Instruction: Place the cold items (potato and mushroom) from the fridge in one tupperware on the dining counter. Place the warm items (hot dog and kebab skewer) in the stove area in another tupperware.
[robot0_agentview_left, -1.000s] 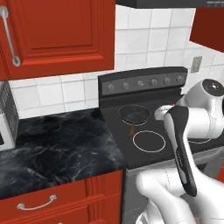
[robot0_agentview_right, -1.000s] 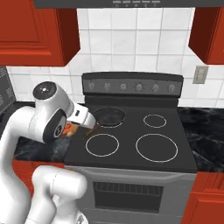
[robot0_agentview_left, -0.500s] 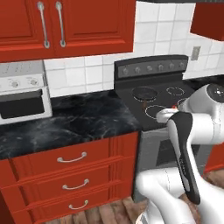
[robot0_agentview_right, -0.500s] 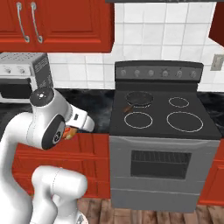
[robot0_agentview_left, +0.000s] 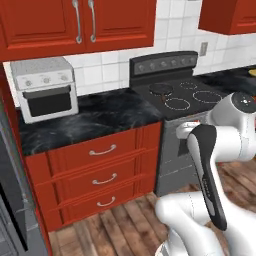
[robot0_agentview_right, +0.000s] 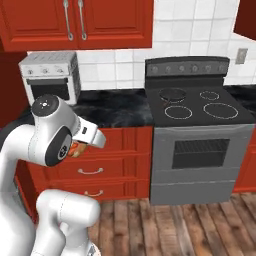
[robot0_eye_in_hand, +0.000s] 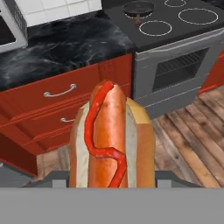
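While the hand view looks down toward the floor, the hot dog (robot0_eye_in_hand: 111, 140) occupies the lower centre of that frame, standing lengthwise up from the bottom edge with a wavy red line of sauce along the sausage and pale bun on both sides. The gripper (robot0_eye_in_hand: 113, 181) is pinching the hot dog at its lower end, with the finger tips showing on either side of the bun. In the right base view, a small orange portion of the hot dog (robot0_agentview_right: 76, 149) shows at centre left, just beside the white wrist, held well above the wooden floor (robot0_agentview_right: 190, 225) and in front of the red drawers (robot0_agentview_right: 95, 170). The stove (robot0_agentview_right: 200, 107) sits at the right of that frame, with a small dark pan (robot0_agentview_right: 171, 93) resting on its rear left burner. In the left base view the same stove (robot0_agentview_left: 185, 95) lies at upper right, with the pan (robot0_agentview_left: 161, 89) on it and the black marbled counter (robot0_agentview_left: 85, 117) extending to its left. A white toaster oven (robot0_agentview_left: 46, 87) stands on that counter at upper left, below the red wall cabinets (robot0_agentview_left: 80, 22). In the hand view the counter (robot0_eye_in_hand: 57, 48) crosses the upper left and the stove's oven door (robot0_eye_in_hand: 179, 70) lies at upper right. Tupperware cannot be made out in any frame.
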